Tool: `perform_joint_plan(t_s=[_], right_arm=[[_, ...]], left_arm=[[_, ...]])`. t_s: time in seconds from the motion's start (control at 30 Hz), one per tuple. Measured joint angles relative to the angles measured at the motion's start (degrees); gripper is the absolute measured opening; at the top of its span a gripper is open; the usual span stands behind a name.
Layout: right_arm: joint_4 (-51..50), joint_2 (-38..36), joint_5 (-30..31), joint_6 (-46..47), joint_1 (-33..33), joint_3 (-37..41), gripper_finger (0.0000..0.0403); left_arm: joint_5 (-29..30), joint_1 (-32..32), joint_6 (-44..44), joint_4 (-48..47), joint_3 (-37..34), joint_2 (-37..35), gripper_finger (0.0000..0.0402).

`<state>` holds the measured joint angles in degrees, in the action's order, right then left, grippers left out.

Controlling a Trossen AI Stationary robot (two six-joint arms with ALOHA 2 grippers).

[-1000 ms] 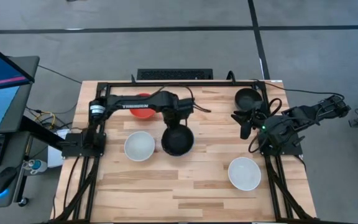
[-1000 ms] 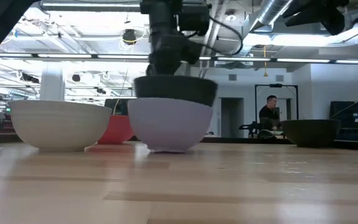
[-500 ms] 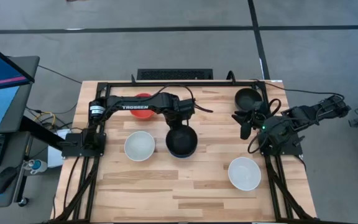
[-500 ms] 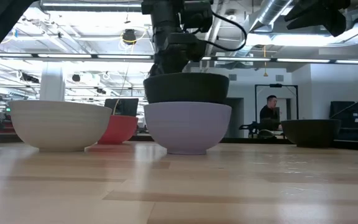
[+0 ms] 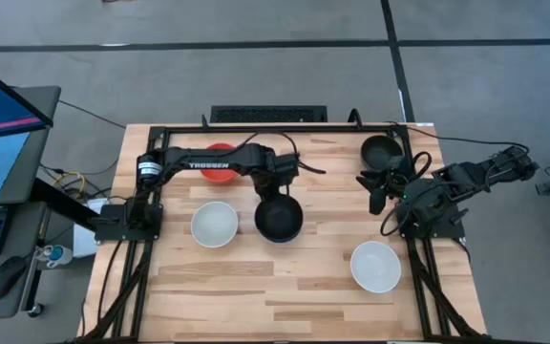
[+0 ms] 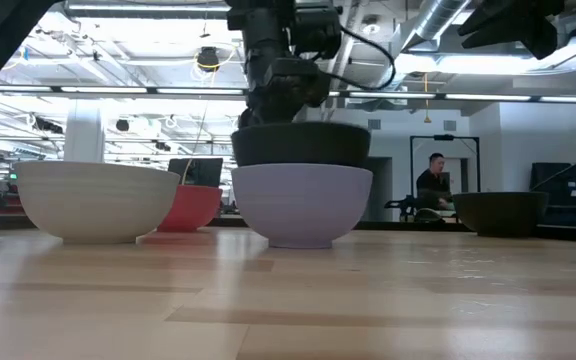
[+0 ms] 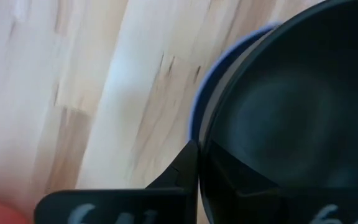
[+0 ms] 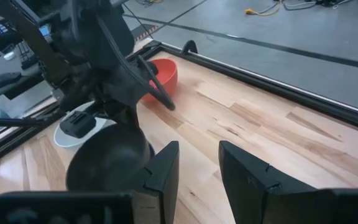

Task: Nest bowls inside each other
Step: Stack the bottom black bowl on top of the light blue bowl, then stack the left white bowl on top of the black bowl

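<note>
Six bowls on my bench, one pair stacked

I count two white bowls, one left of centre (image 5: pixel 215 224) and one near the front right (image 5: pixel 375 266), a red bowl (image 5: pixel 220 162) half hidden under my left arm, and a black bowl (image 5: pixel 381 150) at the back right. A second black bowl (image 5: pixel 279 219) sits in the pale blue bowl (image 6: pixel 302 204) at mid-bench; from above the blue is hidden. My left claw (image 5: pixel 277 191) pinches that black bowl's rim. My right claw (image 8: pixel 197 168) waits spread at the right edge.
</note>
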<state>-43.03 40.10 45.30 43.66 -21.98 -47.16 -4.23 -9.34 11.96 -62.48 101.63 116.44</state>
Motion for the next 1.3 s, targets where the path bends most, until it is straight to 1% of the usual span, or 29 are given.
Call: perform_joint_plan(t_s=[0.27,0.4,0.53,0.57,0.67,0.77,0.83,0.9,0.97,1.03,1.13,1.2,1.3], right_arm=[[0.0,0.0,0.0,-0.1,0.0,0.0,0.0138],[0.0,0.0,0.0,-0.1,0.0,0.0,0.0138],[-0.7,0.0,0.0,-0.1,0.0,0.0,0.0138],[-1.2,0.0,0.0,-0.1,0.0,0.0,0.0138],[-2.1,0.0,0.0,-0.1,0.0,0.0,0.0138],[-2.2,0.0,0.0,-0.1,0.0,0.0,0.0138],[-2.4,0.0,0.0,-0.1,0.0,0.0,0.0138],[-2.4,0.0,-0.2,-0.1,0.0,0.0,0.0138],[-2.4,0.0,-0.2,-0.1,0.0,0.0,0.0138],[-2.4,0.0,-0.2,-0.1,0.0,0.0,0.0138],[-2.4,0.0,-0.2,-0.1,0.0,0.0,0.0138],[-2.4,0.0,-0.2,-0.1,0.0,0.0,0.0138],[-2.4,0.0,-0.1,-0.1,0.1,0.0,0.0138]], left_arm=[[-0.5,0.9,1.5,0.5,-0.2,0.0,0.0051],[0.5,1.2,1.8,0.2,-0.2,-0.2,0.0070],[1.1,1.1,-0.1,-0.2,0.4,-3.2,0.0082],[2.9,1.1,-0.6,-0.5,1.3,-4.1,0.0083],[11.7,0.9,-1.7,-3.4,3.9,-7.9,0.0084],[18.2,-0.4,-1.9,-11.6,2.7,-12.6,0.0084],[19.3,-1.3,-3.6,-14.7,-1.0,-16.1,0.0084],[19.5,-1.4,-4.3,-13.5,-6.4,-20.7,0.0084],[19.2,-1.5,-3.9,-12.1,-13.8,-26.1,0.0084],[17.7,-1.5,-2.2,-8.7,-22.7,-31.1,0.0084],[14.2,-0.6,0.0,0.6,-34.3,-38.8,0.0084],[13.4,0.7,2.9,3.3,-39.7,-43.2,0.0084],[13.3,2.7,7.2,3.1,-44.9,-47.1,0.0084]])
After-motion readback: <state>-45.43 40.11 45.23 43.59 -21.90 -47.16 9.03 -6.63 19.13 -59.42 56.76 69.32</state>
